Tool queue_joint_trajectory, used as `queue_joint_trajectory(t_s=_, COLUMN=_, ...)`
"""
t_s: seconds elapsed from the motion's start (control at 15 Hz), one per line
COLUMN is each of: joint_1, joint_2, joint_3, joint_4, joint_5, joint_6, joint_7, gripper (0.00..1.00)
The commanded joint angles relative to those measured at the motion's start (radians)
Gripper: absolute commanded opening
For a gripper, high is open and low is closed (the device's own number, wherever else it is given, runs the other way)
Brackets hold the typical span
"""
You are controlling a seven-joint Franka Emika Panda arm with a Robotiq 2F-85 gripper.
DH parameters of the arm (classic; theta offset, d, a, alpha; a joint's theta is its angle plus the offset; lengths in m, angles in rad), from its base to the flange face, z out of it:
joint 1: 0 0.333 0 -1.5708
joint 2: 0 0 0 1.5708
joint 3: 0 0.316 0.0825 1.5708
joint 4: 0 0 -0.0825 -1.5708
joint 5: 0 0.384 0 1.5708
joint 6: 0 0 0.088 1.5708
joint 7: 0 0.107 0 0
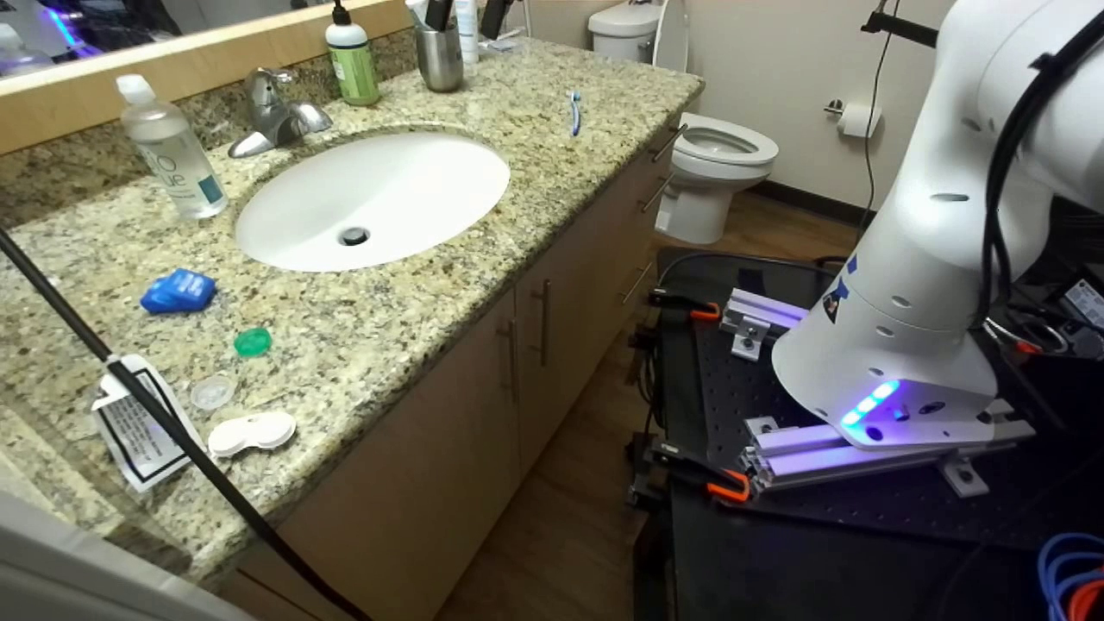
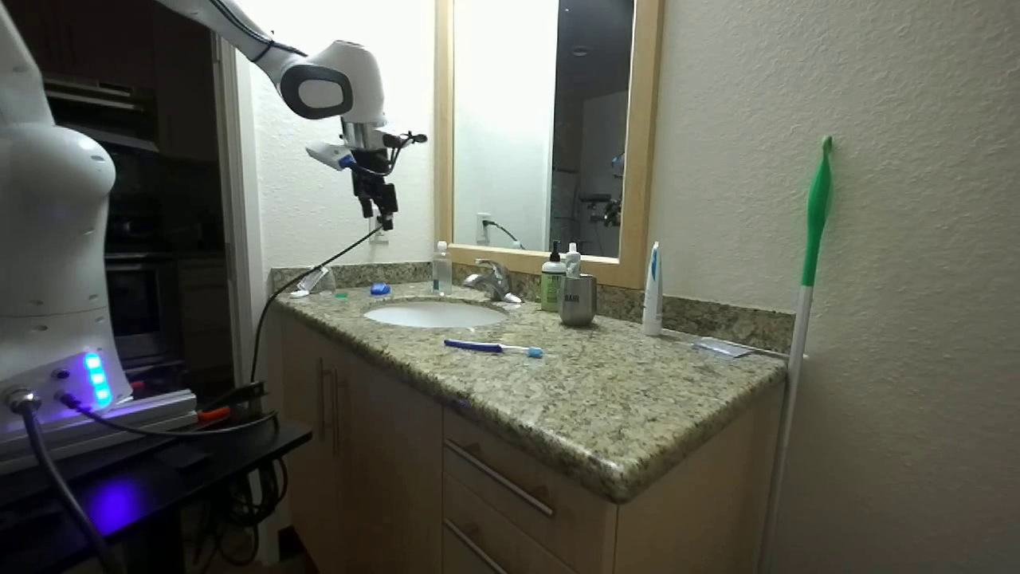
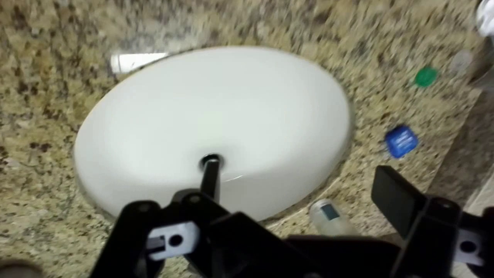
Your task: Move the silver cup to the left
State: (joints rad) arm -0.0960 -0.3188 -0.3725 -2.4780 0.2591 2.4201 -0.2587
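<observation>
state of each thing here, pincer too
Silver cup, upright, holding items
Pincer, open
Green pump bottle, upright
Clear bottle, upright, capped
Faucet, not running
Toothbrush, lying flat
White tube, upright
Toilet lid, raised
Vanity drawers, shut
Cabinet doors, shut
Robot base lights, lit blue

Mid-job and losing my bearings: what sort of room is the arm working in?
A bathroom, probably in a home: a white ceramic toilet, a white oval sink set in a speckled stone counter, and a blue-and-white plastic toothbrush lying on that counter.
</observation>
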Motion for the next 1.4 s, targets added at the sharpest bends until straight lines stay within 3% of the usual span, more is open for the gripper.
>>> queue_joint_trajectory(t_s=0.0, joint_1=-0.022, joint_2=0.228, joint_3=-0.046, joint_4=0.175, joint_5=0.131, joint_6=0.155, joint_7=-0.023, gripper=1.0)
queue_joint_trajectory(t_s=0.2, joint_1=-0.082, joint_2=0.384, joint_3=-0.039, joint_4=0.364, joint_5=0.192, joint_6=0.155, joint_7=0.083, gripper=1.0)
queue_joint_trajectory(t_s=0.27, joint_1=-0.088, joint_2=0.269, joint_3=-0.009, joint_4=0.227, joint_5=0.159, joint_6=0.178, joint_7=0.026, gripper=1.0)
queue_joint_trajectory(t_s=0.4, joint_1=-0.117, joint_2=0.344, joint_3=-0.001, joint_4=0.319, joint_5=0.161, joint_6=0.175, joint_7=0.072, gripper=1.0)
queue_joint_trajectory(t_s=0.47, joint_1=-0.113, joint_2=0.386, joint_3=0.005, joint_4=0.322, joint_5=0.12, joint_6=0.256, joint_7=0.096, gripper=1.0)
queue_joint_trajectory(t_s=0.6, joint_1=-0.133, joint_2=0.537, joint_3=0.007, joint_4=0.451, joint_5=0.087, joint_6=0.359, joint_7=0.233, gripper=1.0)
queue_joint_trajectory(t_s=0.87, joint_1=-0.18, joint_2=0.737, joint_3=-0.055, joint_4=0.701, joint_5=-0.066, joint_6=0.308, joint_7=0.512, gripper=1.0)
queue_joint_trajectory(t_s=1.07, joint_1=-0.191, joint_2=0.863, joint_3=-0.135, joint_4=0.881, joint_5=-0.169, joint_6=0.173, joint_7=0.7, gripper=1.0)
queue_joint_trajectory(t_s=1.13, joint_1=-0.201, joint_2=0.77, joint_3=-0.078, joint_4=0.745, joint_5=-0.146, joint_6=0.268, joint_7=0.623, gripper=1.0)
queue_joint_trajectory(t_s=1.33, joint_1=-0.212, joint_2=0.8, joint_3=-0.079, joint_4=0.778, joint_5=-0.155, joint_6=0.257, joint_7=0.642, gripper=1.0)
